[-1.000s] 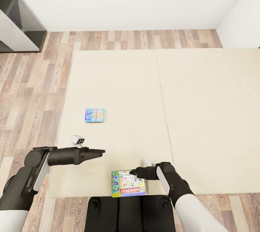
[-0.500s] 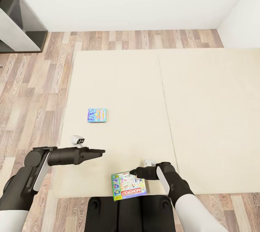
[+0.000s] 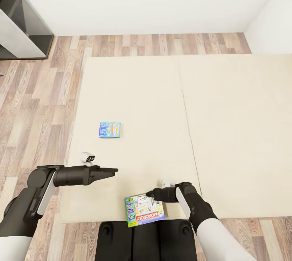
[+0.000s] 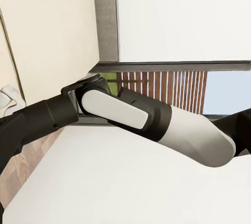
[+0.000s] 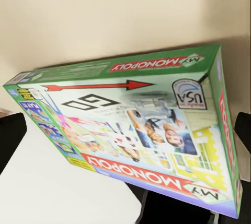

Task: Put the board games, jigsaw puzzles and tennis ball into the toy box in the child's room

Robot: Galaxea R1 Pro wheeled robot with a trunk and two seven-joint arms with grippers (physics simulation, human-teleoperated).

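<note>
Right claw [image 3: 148, 193] over Monopoly box [image 5: 130, 135] — green-edged

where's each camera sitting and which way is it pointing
Head view: on the robot's head, facing forward and down over the bed; shows left gripper, right gripper and the small blue board game.
Left wrist view: on the left arm, aimed sideways at the robot's other arm, with a window behind.
Right wrist view: on the right arm, looking down at the Monopoly box.
Shared: head and right wrist views both show the Monopoly box.
</note>
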